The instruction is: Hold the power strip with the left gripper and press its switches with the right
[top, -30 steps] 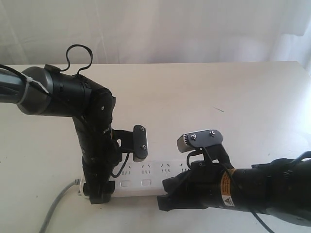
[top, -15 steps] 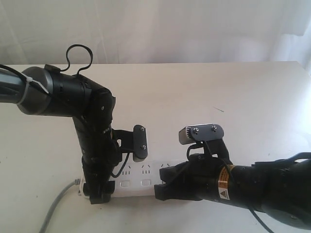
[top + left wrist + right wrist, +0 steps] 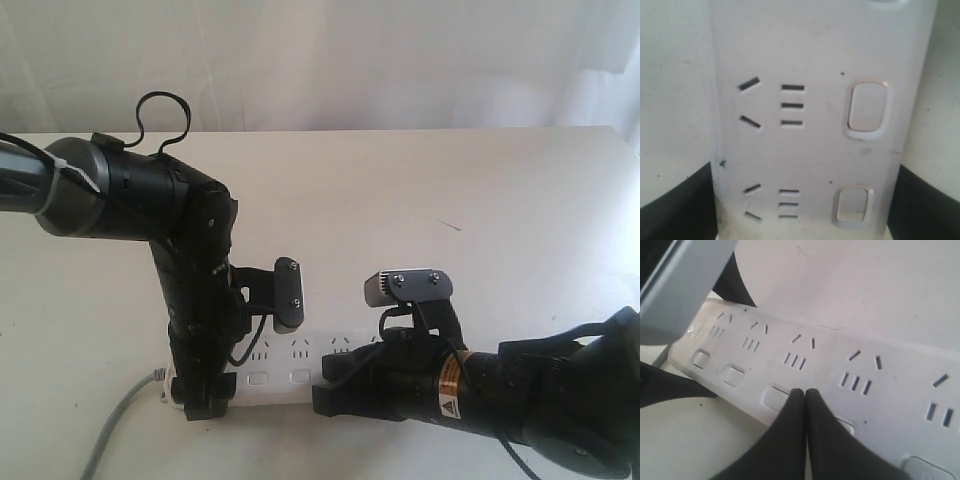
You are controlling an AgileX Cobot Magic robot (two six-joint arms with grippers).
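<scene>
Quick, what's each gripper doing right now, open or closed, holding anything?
Left gripper: closed across the power strip, holding it.
Right gripper: shut, holding nothing, tips down by the switches.

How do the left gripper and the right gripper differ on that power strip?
The left gripper points down, jaws spread across the width of the power strip, clamping both edges near its cord. The right gripper reaches in low from the side, jaws pressed together, tips on the strip's top by the switches. Both are black.
</scene>
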